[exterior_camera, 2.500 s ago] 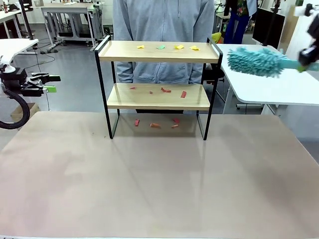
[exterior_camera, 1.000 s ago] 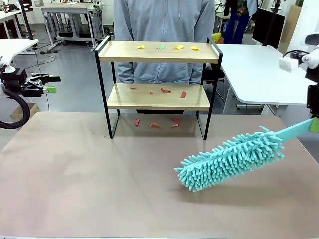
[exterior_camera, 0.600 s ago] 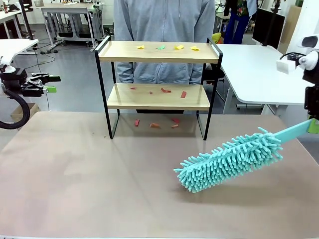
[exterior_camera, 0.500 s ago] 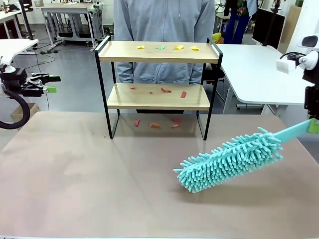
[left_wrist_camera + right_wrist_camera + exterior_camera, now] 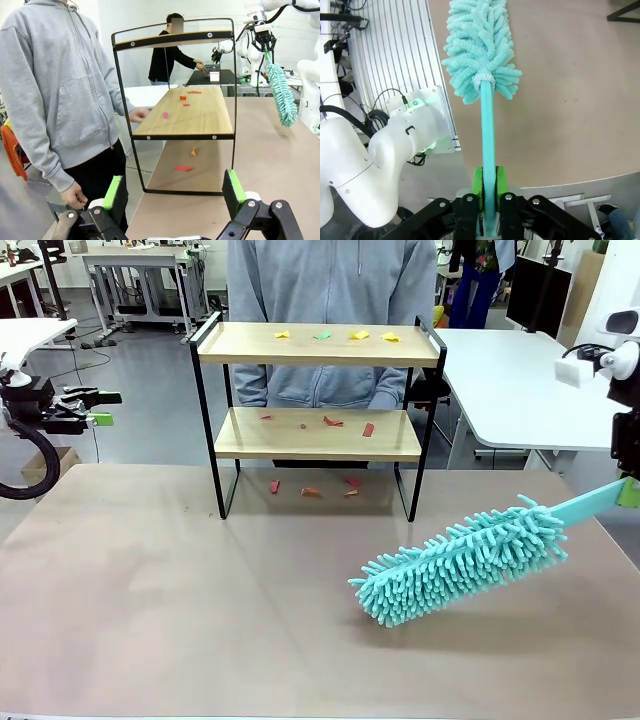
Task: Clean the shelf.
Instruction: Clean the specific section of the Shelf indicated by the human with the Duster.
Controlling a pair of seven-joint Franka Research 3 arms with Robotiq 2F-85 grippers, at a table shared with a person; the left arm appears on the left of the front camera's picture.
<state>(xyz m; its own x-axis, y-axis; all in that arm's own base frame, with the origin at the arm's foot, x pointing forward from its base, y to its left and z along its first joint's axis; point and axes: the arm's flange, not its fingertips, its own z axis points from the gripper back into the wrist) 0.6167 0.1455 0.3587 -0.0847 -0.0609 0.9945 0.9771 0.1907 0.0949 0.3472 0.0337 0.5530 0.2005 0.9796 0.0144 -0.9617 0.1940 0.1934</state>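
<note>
- Across the table in the front view, the shelf stands at twelve o'clock with paper scraps on both boards, and the duster is at four o'clock.
- Left wrist view: the left gripper gapes wide, empty.
- Right wrist view: the right gripper is clamped on the duster's handle; best to sweep lightly and sideways.

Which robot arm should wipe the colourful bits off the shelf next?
Probably the right one. Its right gripper is shut on the teal duster, whose fluffy head is over the table near the shelf. The left gripper is open and empty, off beyond the table's left edge.
</note>
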